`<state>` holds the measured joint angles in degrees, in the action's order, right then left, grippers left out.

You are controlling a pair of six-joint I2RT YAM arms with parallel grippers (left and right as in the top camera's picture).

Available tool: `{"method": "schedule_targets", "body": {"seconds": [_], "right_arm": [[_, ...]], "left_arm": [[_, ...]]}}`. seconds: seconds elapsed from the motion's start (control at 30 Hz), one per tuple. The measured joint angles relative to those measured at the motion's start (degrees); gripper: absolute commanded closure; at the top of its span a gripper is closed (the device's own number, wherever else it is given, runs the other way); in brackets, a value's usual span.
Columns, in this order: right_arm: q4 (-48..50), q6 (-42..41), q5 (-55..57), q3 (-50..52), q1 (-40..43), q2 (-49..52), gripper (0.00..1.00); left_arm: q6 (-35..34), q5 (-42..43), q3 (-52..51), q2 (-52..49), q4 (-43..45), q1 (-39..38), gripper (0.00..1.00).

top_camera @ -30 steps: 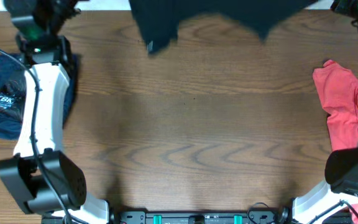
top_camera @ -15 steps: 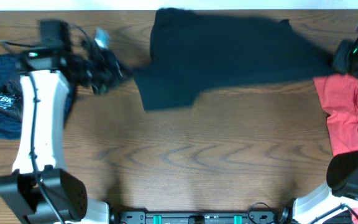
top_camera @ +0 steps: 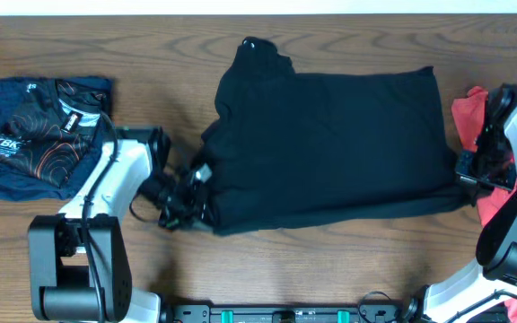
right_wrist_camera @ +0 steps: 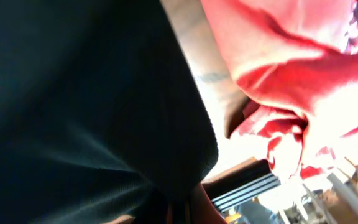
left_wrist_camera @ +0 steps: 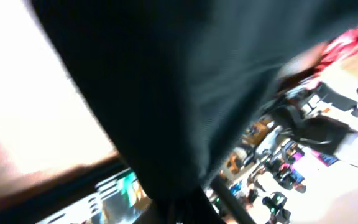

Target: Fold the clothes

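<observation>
Partly laid mid-table on the dark wooden table [top_camera: 330,269], its near edge still held up, the black shirt [top_camera: 330,144] is pinched at both sides: the left gripper [top_camera: 185,199] clenches its left edge and the right gripper [top_camera: 470,169] its right. A crumpled coral-red shirt [top_camera: 467,115] touches that right edge, while a folded navy printed shirt [top_camera: 34,135] lies far left.

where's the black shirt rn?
Overhead: black shirt in the middle, near edge still held up, between the navy shirt on the left and red shirt on the right.

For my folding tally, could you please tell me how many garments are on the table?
3: black shirt centre, folded navy shirt far left, coral-red shirt right edge, partly hidden.
</observation>
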<state>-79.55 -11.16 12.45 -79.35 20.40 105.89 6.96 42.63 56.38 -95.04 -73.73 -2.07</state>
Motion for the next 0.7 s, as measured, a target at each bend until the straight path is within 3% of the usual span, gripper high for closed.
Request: {"method": "schedule_targets", "body": {"seconds": [0.2,0.43,0.5,0.57,0.7], "right_arm": [[2.9,-0.7,-0.8,0.4,0.4,0.0,0.99],[7.5,-0.5,-4.5,0.4,0.4,0.0,0.99],[7.6,-0.5,-5.0,0.4,0.4,0.0,0.99],[7.6,-0.5,-5.2,0.4,0.4,0.0,0.99],[7.6,-0.5,-5.4,0.4,0.4,0.0,0.99]], "left_arm": [[1.1,-1.5,-3.1,0.1,4.4,2.7,0.94],[1.7,8.9,-3.1,1.5,19.3,5.0,0.93],[1.4,10.7,-3.1,1.5,20.8,4.9,0.83],[1.5,11.2,-3.1,1.5,21.1,4.8,0.62],[0.7,9.2,-3.1,1.5,21.3,4.0,0.5]]}}
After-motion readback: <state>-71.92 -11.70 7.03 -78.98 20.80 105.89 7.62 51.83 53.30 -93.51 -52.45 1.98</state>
